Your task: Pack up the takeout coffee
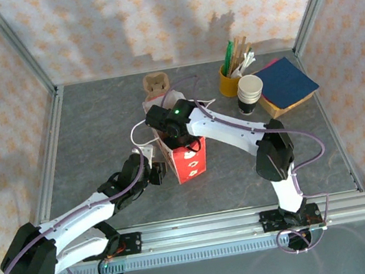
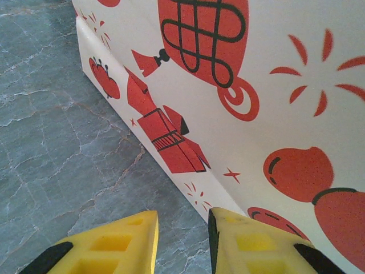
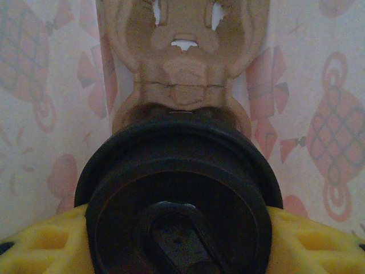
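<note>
The takeout coffee shows its round black lid (image 3: 181,188) in the right wrist view, inside the paper bag. My right gripper (image 3: 181,254) is shut on the cup, a yellow finger (image 3: 48,245) on each side of it. Just past the lid, a brown cardboard cup carrier (image 3: 185,63) sits in the bag. From above, the right arm's wrist (image 1: 173,119) reaches down into the white bag with red prints (image 1: 190,160). My left gripper (image 2: 182,242) is open at the bag's bottom edge (image 2: 171,165), its right finger (image 2: 256,245) just short of the bag's wall, with bare table in the gap.
The cardboard carrier (image 1: 156,83) pokes out of the back of the bag. A yellow cup of sticks and straws (image 1: 231,79), a stack of white cups (image 1: 250,93) and a blue-topped pad (image 1: 287,82) stand at the back right. Metal frame posts edge the grey table (image 1: 99,136).
</note>
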